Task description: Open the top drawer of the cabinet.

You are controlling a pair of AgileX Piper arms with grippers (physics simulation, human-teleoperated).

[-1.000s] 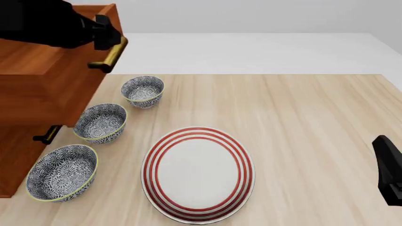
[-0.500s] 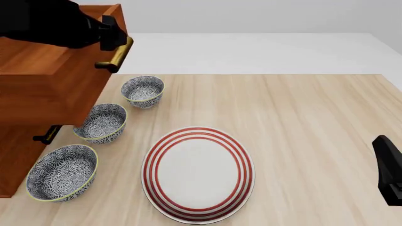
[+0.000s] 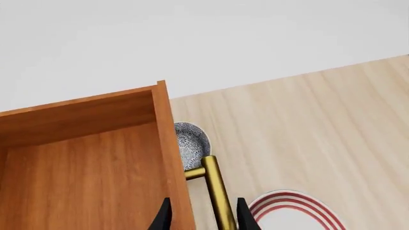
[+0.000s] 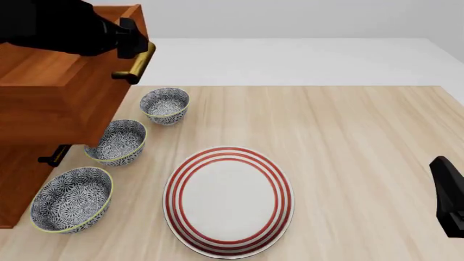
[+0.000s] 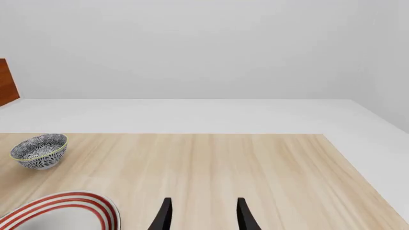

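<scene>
Drawer front of reddish-brown wood, rigid and fairly heavy by the look of it: top drawer (image 4: 73,103) pulled well out of the tall three-drawer wooden cabinet (image 4: 18,179) at the table's left edge, overhanging the nearest blue-and-white patterned bowls (image 4: 116,141). Likely to slide straight along its runners and resist any sideways or twisting pull. Best taken by the gold brass bar handle (image 3: 217,191), smooth metal and probably slippery, so hooked or gripped near its middle rather than at an end post.

Left gripper (image 3: 203,218) at that handle, fingers (image 3: 243,215) spread wide with the bar and the top edge of the drawer front between them; no squeeze on the brass visible, more a straddle than a pinch. Right gripper (image 5: 203,215) likewise spread and holding nothing, parked well apart over the light wooden table (image 4: 348,141) on the right side.

Hard to judge: how much travel remains, since the drawer's rear and the cabinet's top run off the front view's left edge. Left fingertips cut off in the wrist view and buried under the black arm in the front view, so actual contact with the bar not confirmable. Lowest drawer unseen; only a dark handle (image 4: 54,155) of a lower one visible. Red-ringed white oval plate (image 4: 228,201) clear of the drawer's path.
</scene>
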